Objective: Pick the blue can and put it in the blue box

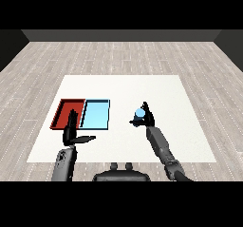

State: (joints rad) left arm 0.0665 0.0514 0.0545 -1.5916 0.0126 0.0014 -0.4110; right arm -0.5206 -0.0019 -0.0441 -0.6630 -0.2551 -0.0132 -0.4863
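You see the pale blue round top and part of the darker blue body of the blue can (139, 112), right of the frame's centre; your right hand (146, 119) hides the rest, black fingers curled round it. Left of centre, flat rectangular trays sit side by side on the white surface (142, 86): red tray (60, 110), blue tray (97, 114). Your left hand (72, 132) overlaps the red tray's near edge, fingers straight and spread.

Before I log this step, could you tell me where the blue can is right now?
In the head view, the blue can sits right of the light blue tray, held in the right hand, not yet in the tray.
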